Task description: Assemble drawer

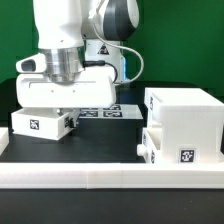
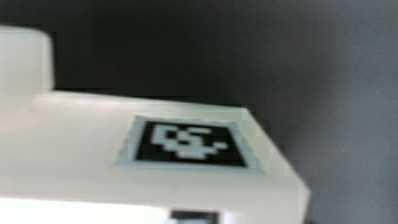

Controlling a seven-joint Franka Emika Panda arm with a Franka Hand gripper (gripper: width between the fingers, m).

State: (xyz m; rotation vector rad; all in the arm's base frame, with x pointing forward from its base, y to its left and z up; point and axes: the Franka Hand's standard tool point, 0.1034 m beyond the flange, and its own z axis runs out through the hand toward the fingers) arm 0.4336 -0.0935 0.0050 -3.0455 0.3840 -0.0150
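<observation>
The drawer's large white housing [image 1: 185, 112] stands at the exterior view's right, with one small tray [image 1: 165, 147] seated low in it and showing a square tag. A second small white tray [image 1: 40, 123] with a tag lies on the dark table at the exterior view's left. My gripper [image 1: 62, 108] is straight down on this tray, and a dark finger is visible at the tray's right end. In the wrist view the tray's white wall [image 2: 107, 140] and its tag [image 2: 187, 142] fill the frame very close. The jaws seem closed on the tray wall.
The marker board [image 1: 104, 111] lies flat on the table behind the gripper. A long white border wall [image 1: 110, 177] runs along the table's front edge. Dark table [image 1: 105, 140] lies between the left tray and the housing.
</observation>
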